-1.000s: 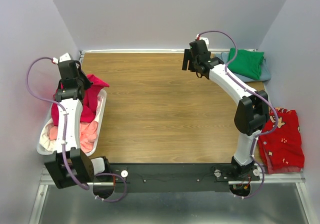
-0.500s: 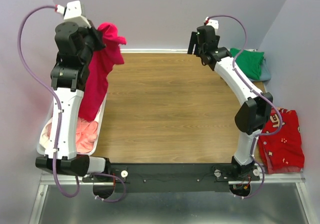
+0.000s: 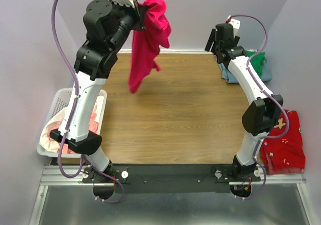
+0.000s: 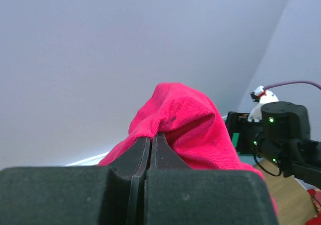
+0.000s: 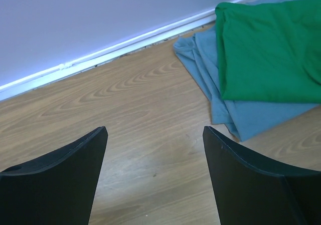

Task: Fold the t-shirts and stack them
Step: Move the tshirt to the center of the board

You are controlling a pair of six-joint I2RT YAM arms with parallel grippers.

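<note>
One crimson shirt [image 3: 148, 39] is held hanging over the table [image 3: 175, 120], pinched in the clenched left gripper [image 4: 151, 140]; the right gripper [image 5: 153, 135] is spread empty near the green shirt [image 5: 266, 49]. A free corner should be caught so it is laid flat

A wood-grain surface [image 3: 175, 120] fills the middle, closed in by pale lilac walls [image 3: 200, 14] at its far, left and right edges; a white strip [image 5: 100, 54] runs along the far edge where wall meets wood; a white plastic lattice basket [image 3: 56, 104] sits at the left edge, toward the near left corner; a red cloth [image 3: 288, 145] with small pale motifs lies rumpled just beyond the right edge, by the near right corner; a black rail [image 3: 170, 174] lines the near edge, with grey sheet metal [image 3: 165, 207] nearer still.
</note>
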